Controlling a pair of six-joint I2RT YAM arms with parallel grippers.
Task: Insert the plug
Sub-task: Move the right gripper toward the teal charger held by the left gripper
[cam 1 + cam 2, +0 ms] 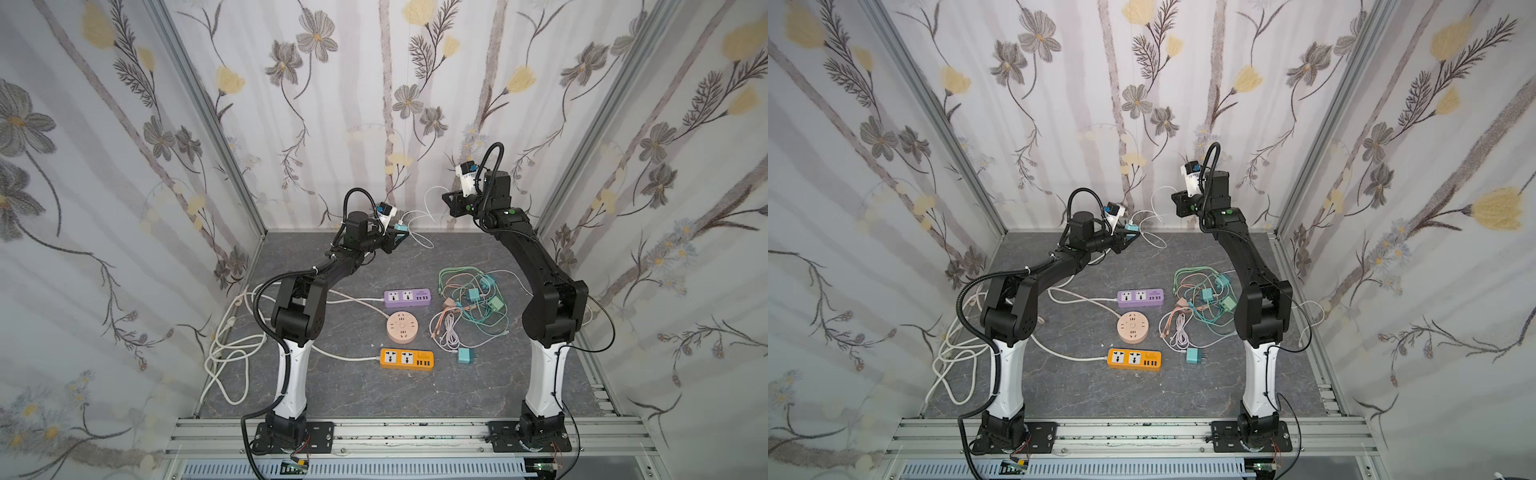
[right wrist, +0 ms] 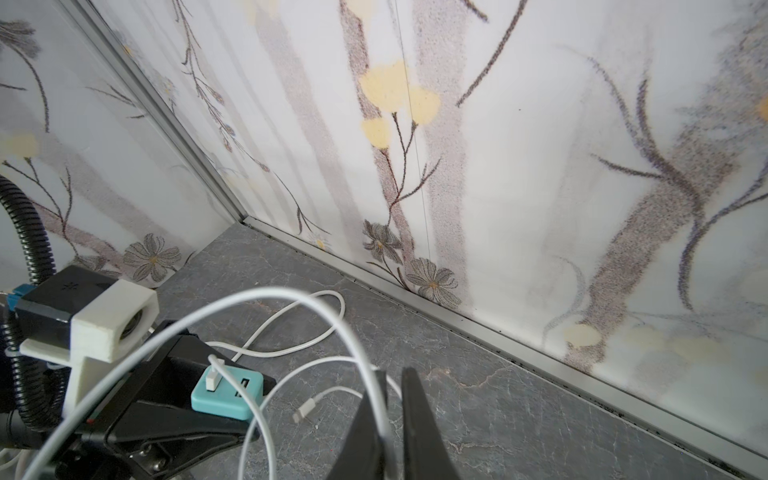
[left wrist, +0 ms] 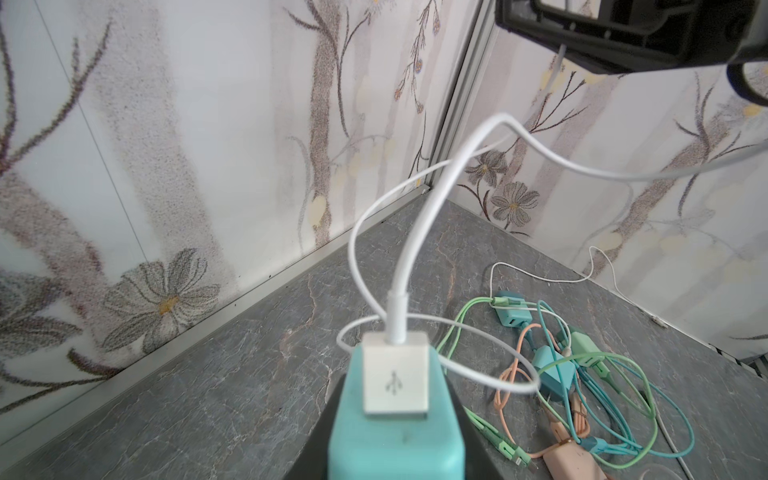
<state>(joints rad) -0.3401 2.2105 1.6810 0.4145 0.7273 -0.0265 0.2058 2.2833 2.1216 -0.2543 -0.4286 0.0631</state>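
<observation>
Far left, on the floor: coiled white cords [image 1: 232, 349]. Rear left: left gripper [image 1: 402, 235] clamped on teal charger [image 3: 395, 449], white USB plug [image 3: 395, 378] seated in it. Centre: purple strip [image 1: 407, 298], pink round socket [image 1: 402, 328], orange strip [image 1: 407, 359]. Right: cable tangle [image 1: 473, 303]. Rear right, raised: right gripper [image 2: 394, 372], jaws slightly parted around white cable [image 2: 291, 297].

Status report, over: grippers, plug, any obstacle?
Left gripper shut on teal charger. White USB plug seated in it. Right gripper slightly open around white cable. No obstruction seen.
</observation>
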